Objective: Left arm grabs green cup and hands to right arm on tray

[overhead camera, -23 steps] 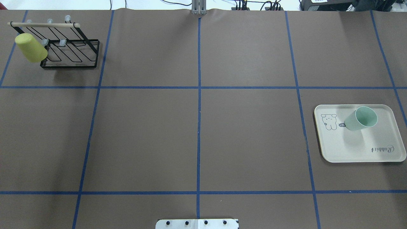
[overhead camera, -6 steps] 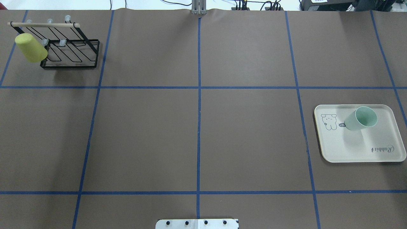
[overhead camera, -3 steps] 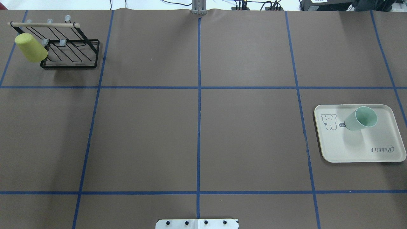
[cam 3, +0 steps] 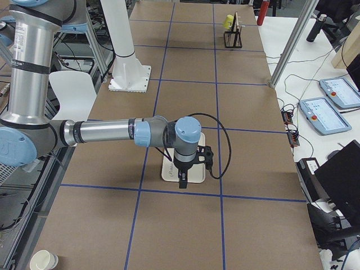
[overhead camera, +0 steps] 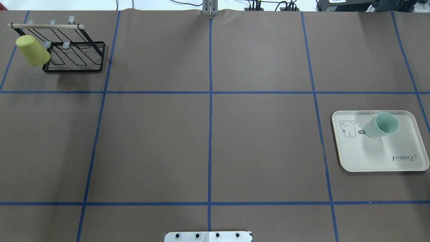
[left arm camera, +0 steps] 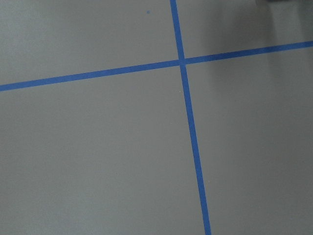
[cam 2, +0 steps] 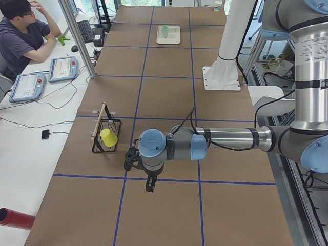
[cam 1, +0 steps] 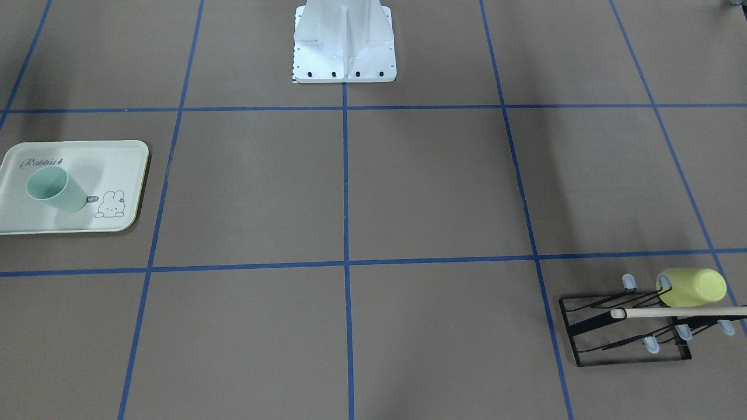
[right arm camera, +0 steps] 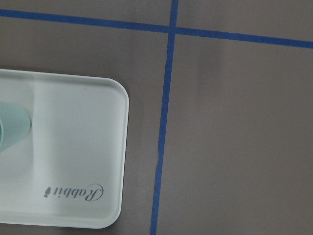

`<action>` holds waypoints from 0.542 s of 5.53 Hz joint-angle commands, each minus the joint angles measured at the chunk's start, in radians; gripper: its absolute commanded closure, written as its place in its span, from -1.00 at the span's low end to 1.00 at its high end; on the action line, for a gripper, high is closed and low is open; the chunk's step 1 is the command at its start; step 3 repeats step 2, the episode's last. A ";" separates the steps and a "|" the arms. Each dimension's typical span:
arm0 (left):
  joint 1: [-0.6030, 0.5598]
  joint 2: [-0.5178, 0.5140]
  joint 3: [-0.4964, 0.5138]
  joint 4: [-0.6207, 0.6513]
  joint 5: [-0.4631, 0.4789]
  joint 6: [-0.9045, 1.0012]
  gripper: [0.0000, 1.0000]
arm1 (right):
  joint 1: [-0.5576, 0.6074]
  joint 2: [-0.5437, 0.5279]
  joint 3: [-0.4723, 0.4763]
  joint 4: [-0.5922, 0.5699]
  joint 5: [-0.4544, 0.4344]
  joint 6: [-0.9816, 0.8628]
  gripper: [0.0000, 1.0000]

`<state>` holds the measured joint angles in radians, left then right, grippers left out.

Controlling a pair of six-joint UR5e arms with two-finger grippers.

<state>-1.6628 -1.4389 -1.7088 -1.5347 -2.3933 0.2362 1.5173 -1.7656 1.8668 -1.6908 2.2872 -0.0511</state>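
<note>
The pale mint-green cup (overhead camera: 380, 125) stands upright on the cream "Rabbit" tray (overhead camera: 369, 158) at the table's right side. It also shows in the front view (cam 1: 55, 189) on the tray (cam 1: 117, 157), and at the left edge of the right wrist view (right arm camera: 12, 129). The left gripper (cam 2: 148, 183) hangs over bare table near the rack, seen only from the side, so I cannot tell its state. The right gripper (cam 3: 181, 180) hangs above the tray's near edge (cam 3: 167, 172), state also unclear. Neither gripper touches the cup.
A yellow-green cup (overhead camera: 32, 50) hangs on a black wire rack (overhead camera: 74, 55) at the far left corner. The robot's white base (cam 1: 344, 41) stands at the near middle edge. An operator (cam 2: 20, 36) sits at a side desk beyond the table.
</note>
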 commanded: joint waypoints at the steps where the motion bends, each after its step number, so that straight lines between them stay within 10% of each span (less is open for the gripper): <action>1: 0.000 -0.002 0.000 -0.001 0.000 0.000 -1.00 | 0.000 0.000 0.000 0.000 0.000 0.001 -1.00; 3: 0.001 -0.002 0.002 -0.001 -0.001 0.000 -1.00 | -0.002 0.002 0.002 0.000 0.002 0.001 -1.00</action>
